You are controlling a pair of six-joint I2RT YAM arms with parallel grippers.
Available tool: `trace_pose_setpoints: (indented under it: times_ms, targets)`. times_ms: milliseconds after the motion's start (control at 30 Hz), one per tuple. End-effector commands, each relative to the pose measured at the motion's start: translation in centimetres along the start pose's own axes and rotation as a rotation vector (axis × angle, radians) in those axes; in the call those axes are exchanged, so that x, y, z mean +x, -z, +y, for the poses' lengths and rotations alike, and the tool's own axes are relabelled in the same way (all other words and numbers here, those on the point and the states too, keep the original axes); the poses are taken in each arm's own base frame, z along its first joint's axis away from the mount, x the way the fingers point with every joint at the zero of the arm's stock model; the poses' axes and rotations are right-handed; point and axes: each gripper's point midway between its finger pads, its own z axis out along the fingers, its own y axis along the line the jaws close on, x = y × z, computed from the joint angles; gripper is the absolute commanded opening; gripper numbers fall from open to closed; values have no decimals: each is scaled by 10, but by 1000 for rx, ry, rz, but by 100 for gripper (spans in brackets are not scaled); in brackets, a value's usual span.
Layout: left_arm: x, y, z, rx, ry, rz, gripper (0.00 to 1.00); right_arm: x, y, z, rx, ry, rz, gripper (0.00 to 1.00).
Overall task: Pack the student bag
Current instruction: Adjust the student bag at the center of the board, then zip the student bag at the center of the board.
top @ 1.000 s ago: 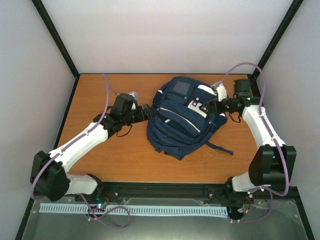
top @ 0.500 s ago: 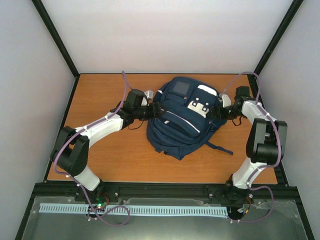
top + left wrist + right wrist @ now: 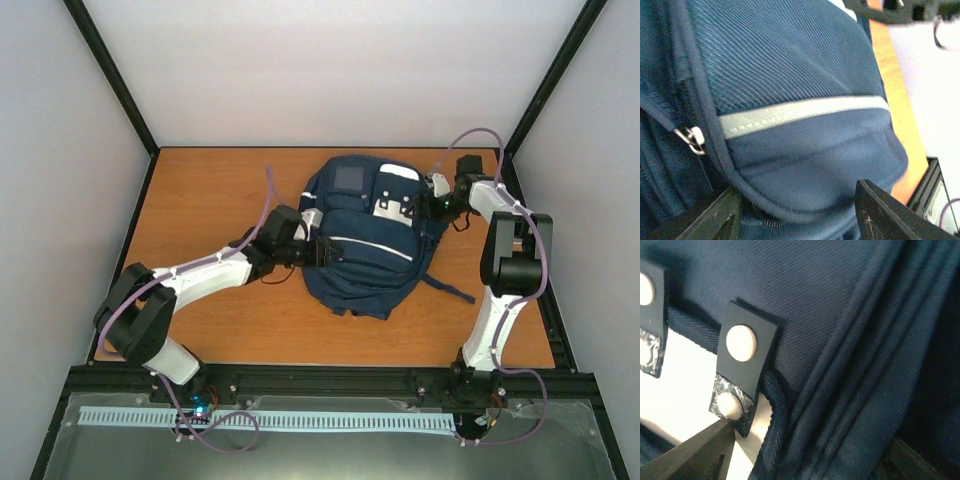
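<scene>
student bag [image 3: 365,245]: soft, floppy, bulky; pinch a fabric fold. left gripper [image 3: 797,200] agape at its side, right gripper [image 3: 807,440] likely agape too.

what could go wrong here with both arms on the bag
The left pincer straddles a bulge of the striped navy-blue fabric backpack; closing could pinch only loose cloth and slip. The right pincer sits by a dark snap tab on the white patch, and might catch that instead. The small metal zipper pull could snag.
</scene>
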Motion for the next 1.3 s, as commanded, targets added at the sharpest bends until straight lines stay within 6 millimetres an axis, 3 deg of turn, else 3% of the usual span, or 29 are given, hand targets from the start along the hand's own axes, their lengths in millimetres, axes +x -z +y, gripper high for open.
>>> trace_pose_setpoints:
  times_ms: [0,167,233,400,533,667,733,833,967,1100,1267]
  targets:
    - [29,0,-28,56,-63,36,63,-27,-10,-6,16,8,-33,75]
    - [55,-1,-37,28,-94,89,58,-48,3,-2,29,35,-63,75]
    - [56,15,-37,3,-119,64,58,-52,17,2,40,53,-85,75]
    - [41,78,-33,-94,-233,-63,64,-48,53,26,55,102,-143,76]
    - [32,98,-13,-219,-243,-104,70,-36,76,63,19,147,-176,77]
    - [22,94,0,-263,-222,-101,64,-16,77,119,-52,316,-170,75]
    - [13,90,5,-286,-218,-103,58,1,70,152,-117,434,-152,73]
    - [-4,87,17,-334,-170,-122,57,33,50,179,-181,548,-114,71]
    - [-23,74,32,-312,-36,-101,62,63,28,194,-250,616,-57,70]
    - [-37,57,31,-299,-36,-94,65,71,23,191,-247,624,-38,69]
    - [-67,24,44,-214,147,-75,57,79,10,180,-213,613,3,68]
